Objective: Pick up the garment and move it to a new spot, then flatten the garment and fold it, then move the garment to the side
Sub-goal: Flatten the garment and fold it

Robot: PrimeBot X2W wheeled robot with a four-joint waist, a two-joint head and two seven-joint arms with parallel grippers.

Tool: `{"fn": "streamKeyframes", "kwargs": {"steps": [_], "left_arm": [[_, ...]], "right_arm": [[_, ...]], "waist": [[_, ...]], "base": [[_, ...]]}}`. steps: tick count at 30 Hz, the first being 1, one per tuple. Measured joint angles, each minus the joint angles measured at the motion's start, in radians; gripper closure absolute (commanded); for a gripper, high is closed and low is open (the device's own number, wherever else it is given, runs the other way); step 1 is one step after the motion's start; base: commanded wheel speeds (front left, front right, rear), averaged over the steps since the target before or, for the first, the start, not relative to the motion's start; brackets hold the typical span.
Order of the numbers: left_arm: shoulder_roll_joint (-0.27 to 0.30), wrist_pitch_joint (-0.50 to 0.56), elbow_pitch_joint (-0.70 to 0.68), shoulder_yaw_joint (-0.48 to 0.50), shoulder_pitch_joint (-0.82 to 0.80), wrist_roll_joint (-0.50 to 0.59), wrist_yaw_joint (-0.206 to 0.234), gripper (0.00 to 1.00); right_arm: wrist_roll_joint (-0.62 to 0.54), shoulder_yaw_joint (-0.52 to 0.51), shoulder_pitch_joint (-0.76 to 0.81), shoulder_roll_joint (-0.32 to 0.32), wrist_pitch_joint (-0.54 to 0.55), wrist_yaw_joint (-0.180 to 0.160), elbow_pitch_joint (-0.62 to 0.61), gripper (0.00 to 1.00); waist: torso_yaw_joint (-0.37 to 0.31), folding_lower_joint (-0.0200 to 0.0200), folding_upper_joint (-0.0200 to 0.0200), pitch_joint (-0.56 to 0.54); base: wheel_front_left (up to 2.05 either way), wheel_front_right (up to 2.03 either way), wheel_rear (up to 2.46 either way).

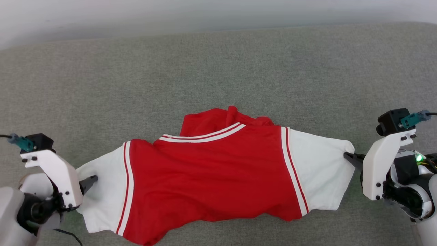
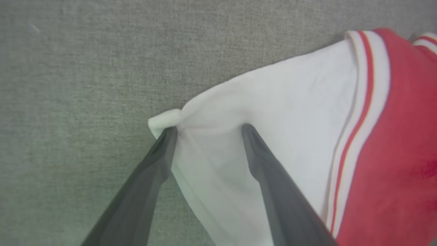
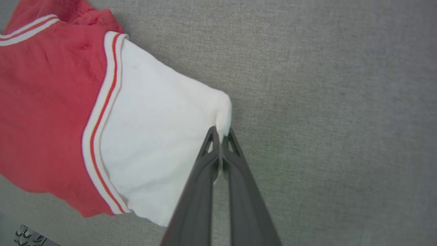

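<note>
1. Nearest, the left gripper (image 1: pixel 91 179) has its two dark fingers spread apart, their tips resting on one white sleeve's edge.
2. The right gripper (image 3: pixel 221 134) is pinched closed on the other sleeve's corner.
3. Between the two grippers, one red short-sleeved jersey garment (image 1: pixel 211 171) with two white sleeves and striped trim lies stretched across the grey woven fabric surface (image 1: pixel 218 68). Red cloth is bunched behind the striped band.
4. Farthest, a pale wall (image 1: pixel 218 13) borders the surface.

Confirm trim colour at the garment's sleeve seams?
White with one thin red stripe, running where each white sleeve joins the garment; clearest in the right wrist view.
</note>
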Motion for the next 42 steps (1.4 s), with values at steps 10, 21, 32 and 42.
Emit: {"fn": "streamKeyframes", "kwargs": {"steps": [10, 21, 32, 42], "left_arm": [[-0.041, 0.063, 0.075, -0.011, -0.054, -0.044, -0.021, 1.0], [-0.05, -0.1, 0.053, -0.051, -0.098, 0.071, -0.087, 1.0], [-0.006, -0.24, -0.088, -0.072, -0.267, 0.249, -0.079, 1.0], [-0.032, -0.31, -0.149, -0.049, -0.532, 0.374, 0.002, 1.0]], "right_arm": [[0.018, 0.005, -0.004, -0.018, -0.009, 0.0, -0.002, 1.0], [0.003, -0.036, -0.001, -0.06, -0.033, 0.0, -0.046, 1.0], [-0.026, -0.088, -0.09, -0.093, -0.083, 0.0, -0.122, 1.0], [-0.041, -0.136, -0.399, -0.172, -0.093, 0.0, -0.152, 1.0]], "waist": [[-0.019, -0.0002, 0.0, 0.02], [0.024, 0.0, 0.0, -0.075], [0.05, 0.0, 0.0, -0.185], [0.046, 0.0, 0.0, -0.175]], "base": [[0.0, 0.0, 0.0], [0.0, 0.0, 0.0], [0.0, 0.0, 0.0], [0.0, 0.0, 0.0]]}}
